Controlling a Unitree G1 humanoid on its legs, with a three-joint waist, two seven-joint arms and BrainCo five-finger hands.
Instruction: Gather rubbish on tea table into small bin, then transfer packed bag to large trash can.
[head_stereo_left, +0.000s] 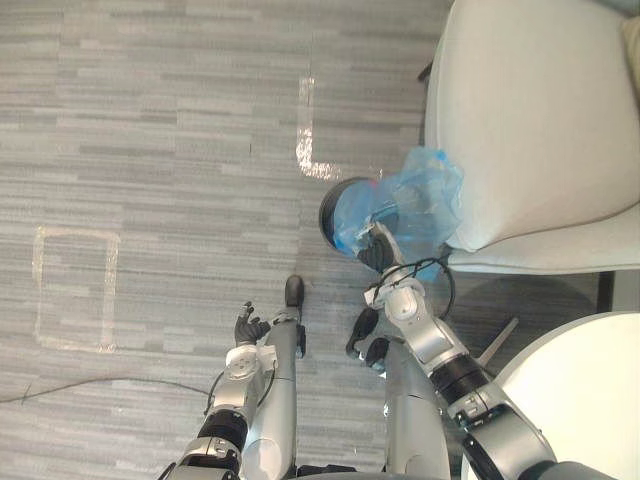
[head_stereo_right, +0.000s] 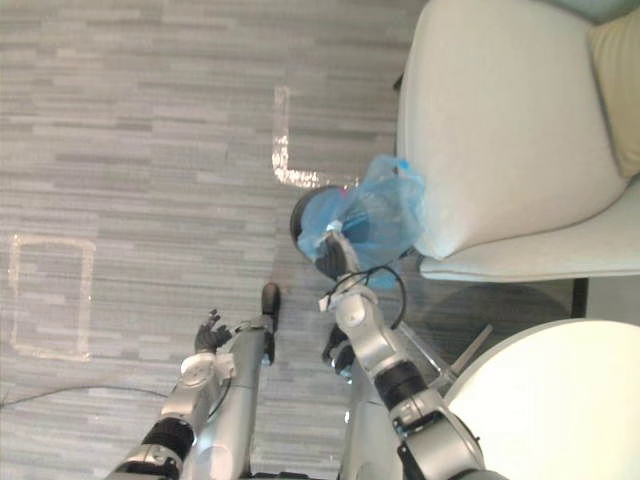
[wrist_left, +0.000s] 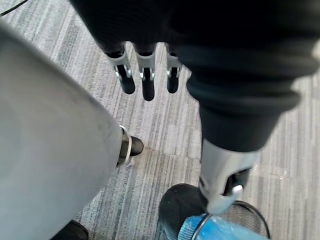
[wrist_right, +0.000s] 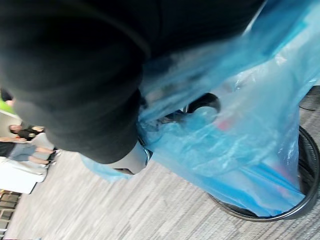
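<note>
Blue bag (head_stereo_left: 415, 205) of thin translucent plastic, seen from above: its lower part sits inside the small bin (head_stereo_left: 328, 210), a round black container standing on the grey carpet floor (head_stereo_left: 150, 120), while its upper part rises in a crumpled bunch over the rim and touches the front edge of the white armchair (head_stereo_left: 530, 120) just beside it. Through the plastic we make out a reddish patch in the right wrist view, but we cannot tell what object it belongs to, nor how full the bag is. The right hand (head_stereo_left: 376, 252) reaches to the near side of the bin and is buried in the bunched plastic, and it grips the bag. The left hand (head_stereo_left: 248, 325) hangs low over the carpet, well apart from the bin, its fingers (wrist_left: 146, 75) straight and relaxed, holding nothing. A round white table (head_stereo_left: 580, 400) shows at lower right, near the armchair. Pale tape marks (head_stereo_left: 75, 290) lie on the carpet.
</note>
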